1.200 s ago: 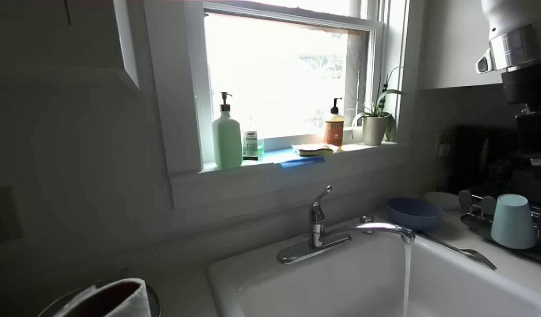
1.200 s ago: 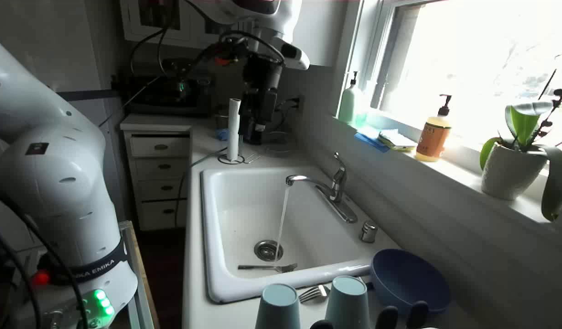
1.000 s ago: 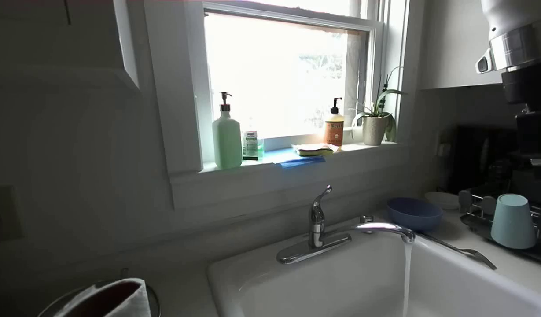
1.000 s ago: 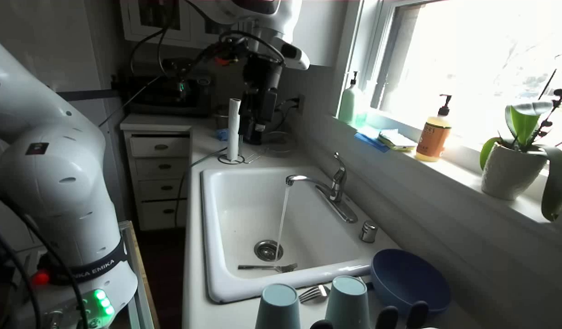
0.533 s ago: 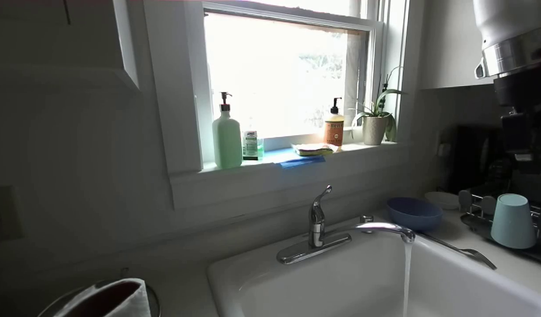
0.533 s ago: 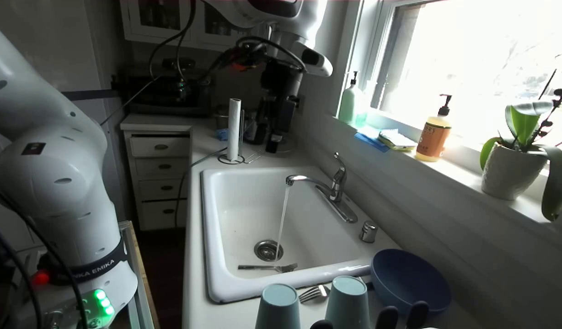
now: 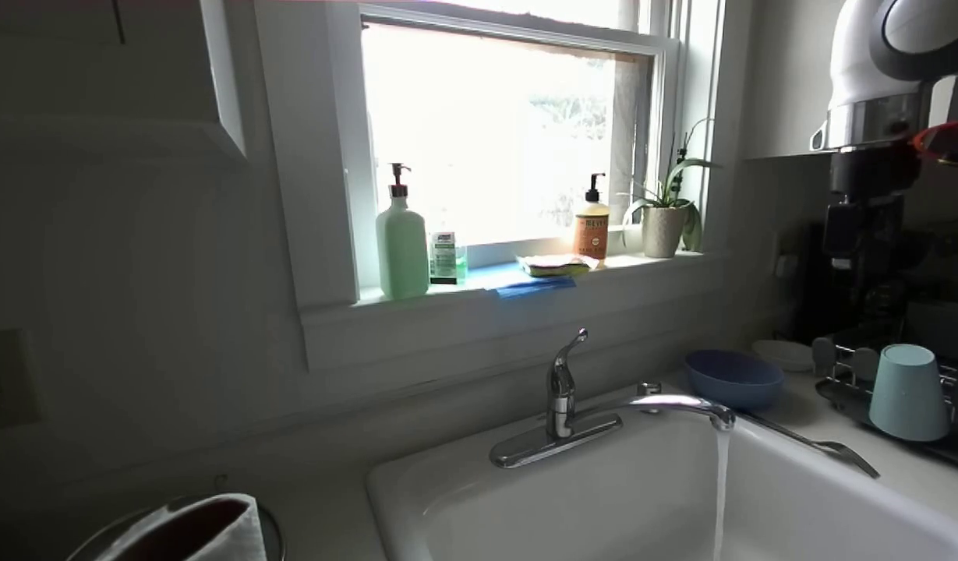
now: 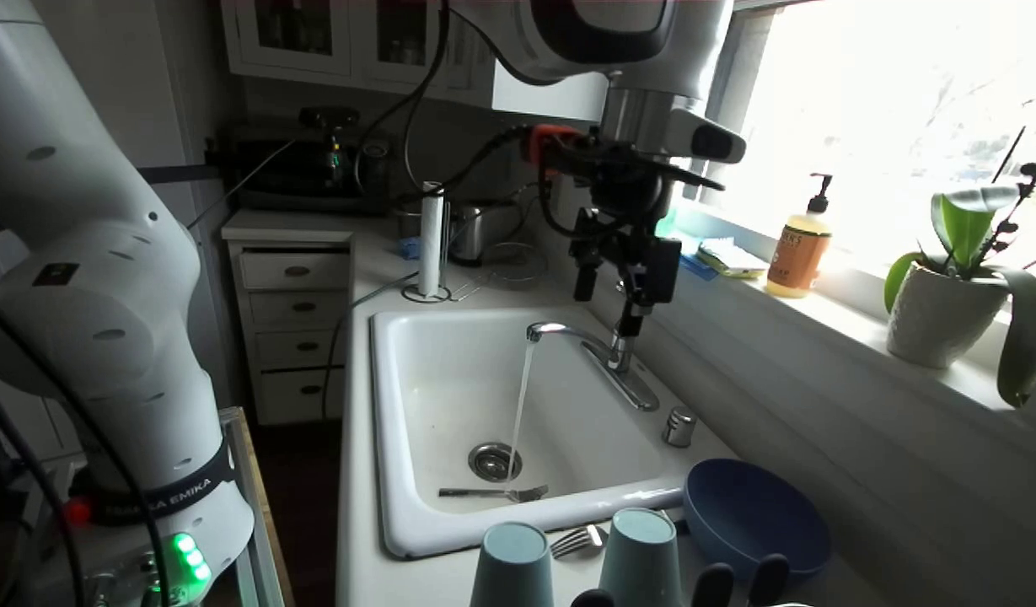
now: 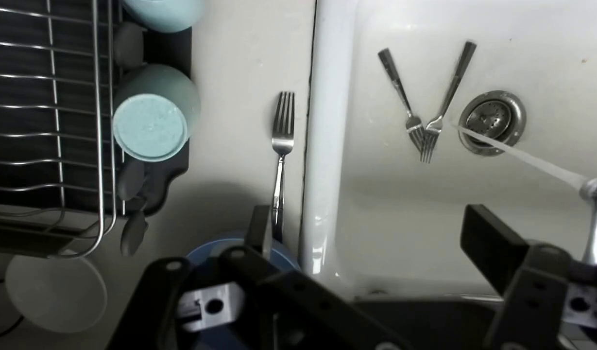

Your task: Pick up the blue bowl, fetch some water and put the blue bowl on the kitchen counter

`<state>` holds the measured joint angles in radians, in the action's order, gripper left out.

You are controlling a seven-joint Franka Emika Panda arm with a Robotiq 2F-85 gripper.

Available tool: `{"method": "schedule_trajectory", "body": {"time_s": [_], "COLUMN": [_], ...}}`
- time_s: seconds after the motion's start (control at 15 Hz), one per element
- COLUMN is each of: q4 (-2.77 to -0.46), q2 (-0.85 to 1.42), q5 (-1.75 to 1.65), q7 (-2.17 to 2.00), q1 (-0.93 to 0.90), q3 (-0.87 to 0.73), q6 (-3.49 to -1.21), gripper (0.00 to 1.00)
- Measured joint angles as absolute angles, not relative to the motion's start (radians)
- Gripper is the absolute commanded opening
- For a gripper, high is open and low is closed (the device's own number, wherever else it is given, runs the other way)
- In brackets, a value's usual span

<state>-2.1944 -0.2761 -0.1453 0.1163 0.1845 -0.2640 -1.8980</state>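
The blue bowl (image 8: 758, 518) stands upright on the counter (image 8: 425, 577) by the sink's corner, in both exterior views (image 7: 733, 382). In the wrist view only part of its rim (image 9: 284, 258) shows behind a finger. My gripper (image 8: 608, 308) is open and empty, above the bowl's height, and appears near the faucet in an exterior view. In the wrist view the fingertips of the gripper (image 9: 375, 231) are wide apart, with sink between them. Water (image 8: 521, 413) runs from the faucet (image 8: 560, 330) into the white sink (image 8: 383, 421).
Light blue cups (image 8: 518, 544) stand upside down by the dish rack (image 9: 55, 104). A fork (image 9: 282, 129) lies on the counter, and forks (image 9: 449, 95) lie in the sink. Soap bottles (image 7: 592, 234) and a potted plant (image 7: 662, 230) stand on the sill. A white bowl (image 9: 55, 294) is behind.
My arm has moved forward from the far counter towards the faucet and bowl side, staying high. The bowl has not moved and the water keeps running.
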Motion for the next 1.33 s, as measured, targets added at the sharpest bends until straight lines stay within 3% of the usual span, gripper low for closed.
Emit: {"method": "schedule_trajectory", "body": {"time_s": [0.47, 1.33], "q4": [-2.162, -1.935], "q2": [-0.220, 0.155], "q5": [-0.130, 0.046], "q7": [0.121, 0.387], "q1": [0.189, 0.270], "q3": [-0.276, -0.315], "q6": [-1.909, -2.077], "gripper": [1.00, 1.00]}}
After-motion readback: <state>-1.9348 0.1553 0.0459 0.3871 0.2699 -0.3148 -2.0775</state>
